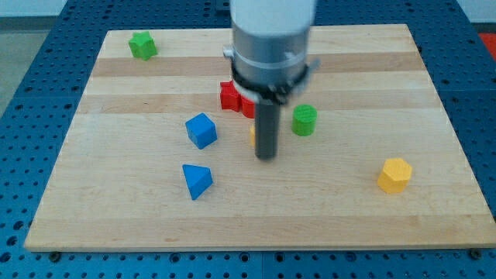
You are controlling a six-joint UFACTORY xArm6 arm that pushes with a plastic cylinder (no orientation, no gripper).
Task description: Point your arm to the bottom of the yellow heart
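- The wooden board [434, 225] lies on a blue perforated table [23, 46], and its front edge runs along the view's bottom.
- Nearest on the board is a blue triangular block [196, 180], left of centre.
- On the view's right, well apart from everything else, sits a yellow hexagonal block [394, 174].
- My tip [266, 157] stands on the board near the centre, to the right of both blue blocks; it is a plain dark rod with no jaws and has hold of nothing.
- A blue cube [201, 130] sits just above the triangular block and to the left of the rod.
- A sliver of yellow-orange block [253, 135] shows at the rod's left edge, just above my tip; the rod hides nearly all of it, so its shape cannot be made out, and I cannot tell whether they touch.
- A green cylinder-like block [304, 120] stands just to the right of the rod.
- A red block [232, 98] sits behind the rod, partly covered by the arm's grey housing [271, 39]; its shape is unclear.
- Farthest, near the board's top left corner, is a green star-like block [142, 45].
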